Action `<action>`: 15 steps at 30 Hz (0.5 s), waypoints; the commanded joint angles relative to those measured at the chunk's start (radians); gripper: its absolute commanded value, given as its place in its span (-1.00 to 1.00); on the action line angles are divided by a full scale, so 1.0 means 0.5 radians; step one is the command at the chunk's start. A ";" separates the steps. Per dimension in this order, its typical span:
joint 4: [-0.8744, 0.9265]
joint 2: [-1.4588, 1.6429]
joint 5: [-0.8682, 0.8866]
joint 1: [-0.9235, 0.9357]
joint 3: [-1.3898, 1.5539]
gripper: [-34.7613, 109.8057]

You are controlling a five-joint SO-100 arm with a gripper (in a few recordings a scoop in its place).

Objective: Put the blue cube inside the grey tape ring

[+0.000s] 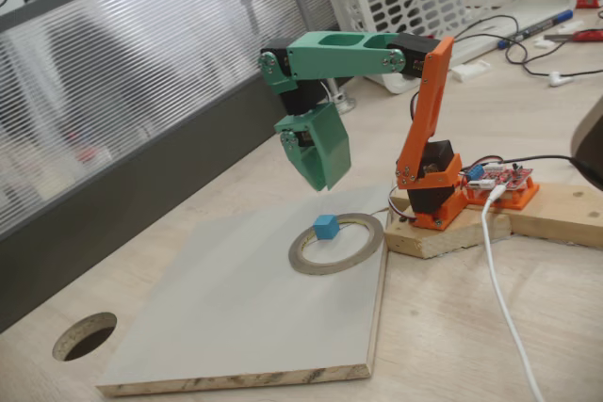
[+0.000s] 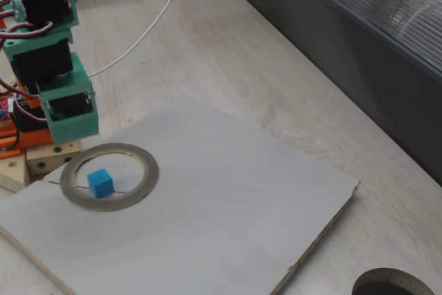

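Fixed view, side-on: cube (image 1: 326, 227) sits inside tape ring (image 1: 336, 243), on board (image 1: 236, 317), near ring's far-left inner edge. Green gripper (image 1: 320, 171) hangs above ring, clear of cube, holding nothing; fingers are slightly open. Round hole (image 1: 85, 336) in table left of board.

Fixed view, opposite side: cube (image 2: 100, 183) within ring (image 2: 109, 176), resting on board (image 2: 228, 198). Gripper (image 2: 69, 119) above ring's far rim; jaw state cannot tell here.

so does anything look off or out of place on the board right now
Nothing stands out. The blue cube sits upright on the board inside the grey tape ring, which lies flat near the board's edge by the arm's base. The green gripper hangs above, clear of both.
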 commanded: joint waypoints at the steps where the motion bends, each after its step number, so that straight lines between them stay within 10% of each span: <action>1: 0.037 0.058 0.018 0.049 -0.046 -0.53; 15: 0.043 0.031 0.015 0.031 -0.021 -0.51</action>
